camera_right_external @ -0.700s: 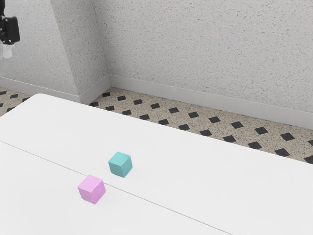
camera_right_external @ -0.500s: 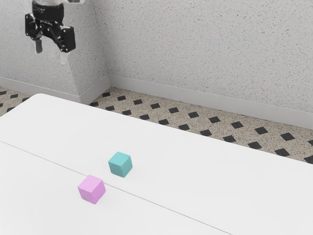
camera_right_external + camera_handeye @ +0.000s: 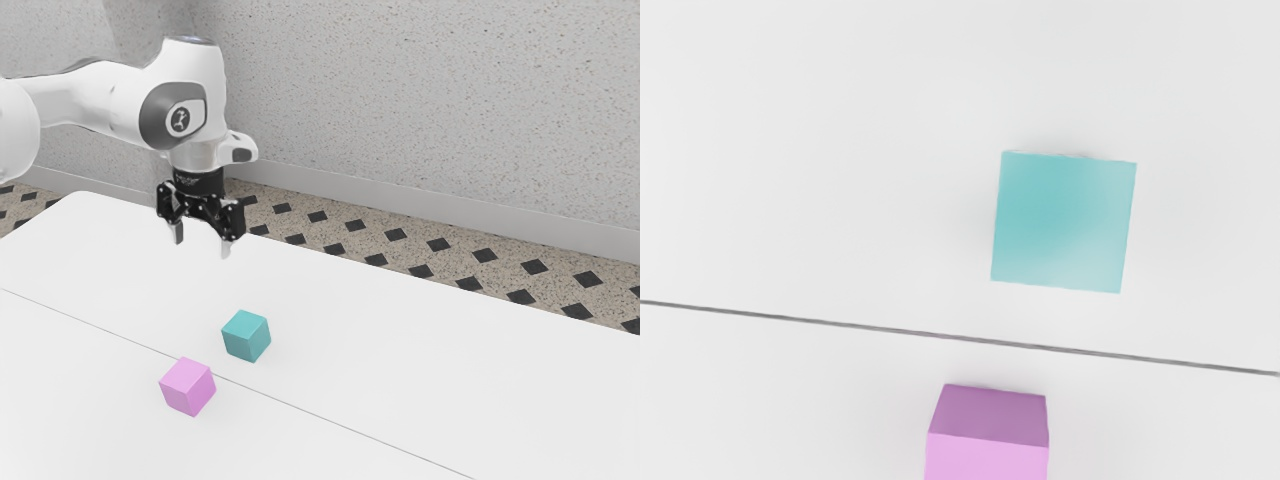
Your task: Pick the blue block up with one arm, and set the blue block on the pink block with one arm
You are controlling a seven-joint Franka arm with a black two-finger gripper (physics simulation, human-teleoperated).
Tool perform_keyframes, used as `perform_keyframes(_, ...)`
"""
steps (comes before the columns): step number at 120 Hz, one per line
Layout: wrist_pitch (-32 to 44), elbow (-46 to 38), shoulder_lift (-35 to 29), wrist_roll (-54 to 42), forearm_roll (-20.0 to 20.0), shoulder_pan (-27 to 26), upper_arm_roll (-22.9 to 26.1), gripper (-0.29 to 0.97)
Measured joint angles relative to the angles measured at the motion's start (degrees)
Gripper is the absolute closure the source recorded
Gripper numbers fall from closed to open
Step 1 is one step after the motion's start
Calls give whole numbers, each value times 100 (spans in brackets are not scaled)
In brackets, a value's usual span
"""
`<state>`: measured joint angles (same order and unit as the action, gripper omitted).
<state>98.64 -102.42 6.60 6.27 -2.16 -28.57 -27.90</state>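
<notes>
Exterior view: your arm [image 3: 95, 100] enters from the upper left of the frame and bends down at the wrist. The fingers [image 3: 225, 240] point straight down over the tabletop [image 3: 450, 380]. They are spread apart and released, with nothing between them. They hang in the air above the white surface, touching neither block.

The blue block [image 3: 246, 335] sits flat on the tabletop at lower centre-left of the frame. It lies below and slightly to the right of the fingers, well apart from them. The pink block [image 3: 187, 386] rests lower and further left, near the blue block but not touching it. A thin dark seam [image 3: 100, 328] crosses the tabletop diagonally from the left edge toward the lower right. The blue block is on its far side and the pink block on its near side.

Wrist view: you see the blue block [image 3: 1064, 222] from above, square-on, its top face clear. The seam [image 3: 790, 318] runs between it and the pink block [image 3: 988, 435]. The two blocks are offset from each other and separated by bare tabletop [image 3: 790, 150].

Background in the exterior view: a speckled grey wall [image 3: 420, 90] and a floor [image 3: 400, 245] with dark diamond tiles.
</notes>
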Motion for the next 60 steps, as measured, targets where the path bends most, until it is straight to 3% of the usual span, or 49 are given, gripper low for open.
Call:
perform_keyframes(37, 1257, -638, 779, 39, 224, -73, 22, 0)
perform_keyframes(60, 1744, -758, 1341, -108, 625, -89, 25, 0)
